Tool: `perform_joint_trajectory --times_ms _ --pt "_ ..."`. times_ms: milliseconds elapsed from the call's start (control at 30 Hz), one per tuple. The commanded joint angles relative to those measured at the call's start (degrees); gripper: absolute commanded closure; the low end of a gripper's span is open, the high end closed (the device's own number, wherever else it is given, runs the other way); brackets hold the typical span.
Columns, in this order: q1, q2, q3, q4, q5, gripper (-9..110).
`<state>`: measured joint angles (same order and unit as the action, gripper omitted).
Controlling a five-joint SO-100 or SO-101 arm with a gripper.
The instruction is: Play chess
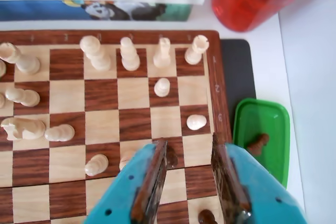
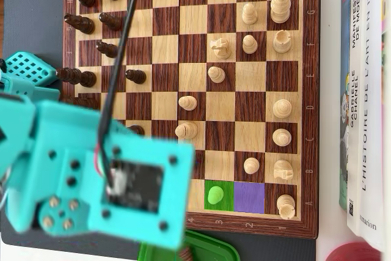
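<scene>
Turquoise plastic pincer [image 1: 191, 182], its 2 fingers lined with dark rubbery pads, is hanging spread and empty over the wooden chessboard [image 1: 220, 93] near that board's right edge in the wrist view. Between and just beyond the fingertips is sitting a cream-coloured rounded pawn [image 1: 196, 122], alone on a dark square; in the overhead view the same pawn [image 2: 214, 195] is showing tinted green on a highlighted square beside a purple-marked square [image 2: 248, 197], close to the board's bottom edge. I am judging this as the retreat after a pawn move: the next move calls for lifting away from the pawn's smooth, narrow head without nudging it sideways. Beside the board's right edge in the wrist view, a glossy green plastic tray [image 1: 273, 129] is holding 1 dark brown turned piece [image 1: 258, 143].
</scene>
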<state>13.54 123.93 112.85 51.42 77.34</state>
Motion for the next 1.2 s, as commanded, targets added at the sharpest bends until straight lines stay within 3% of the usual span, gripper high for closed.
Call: perform_joint_trajectory --times_ms 0,667,867,1167 --pt "-2.37 6.5 5.1 -6.24 0.26 88" --pt "-14.77 33.13 42.71 -63.02 0.26 87" --pt "-15.29 44.38 50.36 -69.17 0.26 87" --pt "-15.12 65.39 61.96 -69.26 0.26 87"
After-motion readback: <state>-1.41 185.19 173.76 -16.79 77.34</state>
